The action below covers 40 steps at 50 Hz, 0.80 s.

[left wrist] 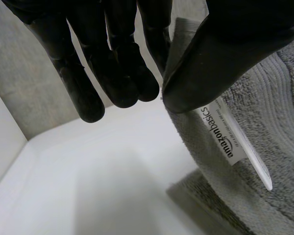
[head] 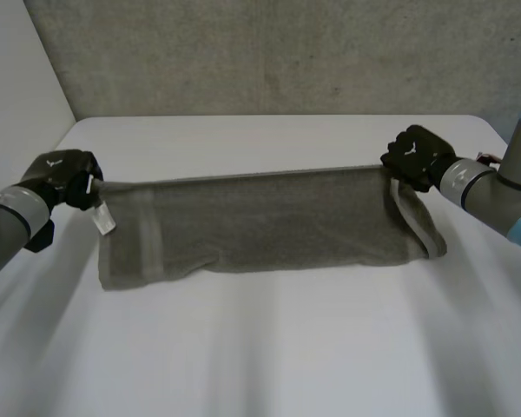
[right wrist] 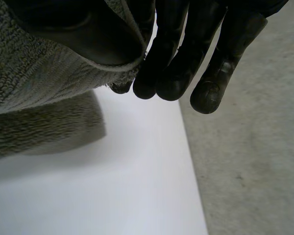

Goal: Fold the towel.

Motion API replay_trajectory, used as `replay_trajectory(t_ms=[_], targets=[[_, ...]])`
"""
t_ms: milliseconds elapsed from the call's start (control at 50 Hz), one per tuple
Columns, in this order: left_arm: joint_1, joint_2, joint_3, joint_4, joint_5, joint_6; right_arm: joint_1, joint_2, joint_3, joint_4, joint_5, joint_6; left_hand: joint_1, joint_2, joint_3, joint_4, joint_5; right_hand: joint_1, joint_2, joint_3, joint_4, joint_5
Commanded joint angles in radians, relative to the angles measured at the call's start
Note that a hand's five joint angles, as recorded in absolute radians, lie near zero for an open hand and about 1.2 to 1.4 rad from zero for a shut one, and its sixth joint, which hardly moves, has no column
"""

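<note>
The grey towel (head: 260, 221) hangs stretched in a wide band between the two hands, its upper edge raised and taut, its lower part lying on the white bench (head: 269, 356). The left hand (head: 65, 178) pinches the towel's upper left corner between thumb and fingers, just beside a white label (left wrist: 225, 142). The right hand (head: 417, 156) pinches the upper right corner the same way. A grey wall (head: 286, 52) stands behind the bench.

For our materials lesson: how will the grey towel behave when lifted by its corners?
Probably floppy: the towel droops below the edge stretched between the left robot hand and right robot hand. Its looped pile likely grips well, so slipping seems unlikely.
</note>
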Motion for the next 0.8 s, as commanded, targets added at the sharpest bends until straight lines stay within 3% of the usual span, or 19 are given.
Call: replay_trajectory(t_ms=[20,180,220,240,260,280,300,320,500,660,700,800], targets=[[-0.008,-0.047,-0.003,0.007,0.000,0.000,0.013,0.066,-0.001,-0.010,-0.002,-0.001,0.139,0.047,0.046,0.033,0.076,0.037,0.011,0.008,0.012,-0.039],[-0.008,-0.113,0.029,0.037,-0.003,0.011,0.035,0.120,-0.034,-0.039,0.011,-0.002,0.139,0.047,0.046,0.033,0.076,-0.133,-0.159,-0.162,-0.159,-0.209],[-0.008,-0.134,0.043,0.044,-0.005,0.043,0.038,0.124,-0.037,-0.077,0.014,-0.002,0.032,-0.060,-0.061,-0.074,-0.031,-0.376,-0.401,-0.405,-0.401,-0.451],[-0.008,-0.134,0.043,0.044,-0.005,0.043,0.038,0.124,-0.037,-0.077,0.014,-0.002,0.031,-0.062,-0.062,-0.075,-0.032,-0.377,-0.403,-0.406,-0.402,-0.453],[-0.008,-0.142,0.049,0.039,-0.005,0.061,0.039,0.123,-0.037,-0.095,0.020,-0.001,-0.309,-0.402,-0.402,-0.415,-0.372,-0.621,-0.647,-0.650,-0.646,-0.697],[-0.008,-0.142,0.049,0.039,-0.005,0.061,0.045,0.120,-0.037,-0.111,0.030,0.004,-0.312,-0.405,-0.406,-0.418,-0.376,-0.868,-0.894,-0.897,-0.893,-0.944],[-0.008,-0.147,0.054,0.036,-0.005,0.075,0.046,0.120,-0.037,-0.111,0.031,0.004,-0.772,-0.864,-0.865,-0.878,-0.835,-0.870,-0.896,-0.899,-0.895,-0.946],[-0.008,-0.148,0.058,0.034,-0.003,0.086,0.050,0.114,-0.039,-0.123,0.043,0.012,-1.015,-1.107,-1.108,-1.121,-1.078,-1.129,-1.155,-1.158,-1.154,-1.205],[-0.009,-0.093,0.061,0.010,-0.005,0.083,0.053,0.031,-0.076,-0.158,0.063,0.148,-1.046,-1.139,-1.140,-1.152,-1.110,-1.142,-1.168,-1.171,-1.167,-1.218],[-0.020,0.030,0.034,0.008,-0.007,0.075,0.050,-0.107,-0.113,-0.162,0.073,0.389,-1.038,-1.130,-1.131,-1.144,-1.101,-1.142,-1.168,-1.171,-1.167,-1.218],[-0.040,0.071,0.000,0.010,-0.005,0.075,0.046,-0.149,-0.096,-0.159,0.061,0.473,-1.035,-1.127,-1.128,-1.141,-1.098,-1.142,-1.168,-1.171,-1.167,-1.218],[-0.073,0.106,-0.054,0.014,-0.003,0.075,0.053,-0.147,-0.064,-0.137,0.057,0.518,-1.035,-1.127,-1.128,-1.141,-1.098,-1.142,-1.168,-1.171,-1.167,-1.218]])
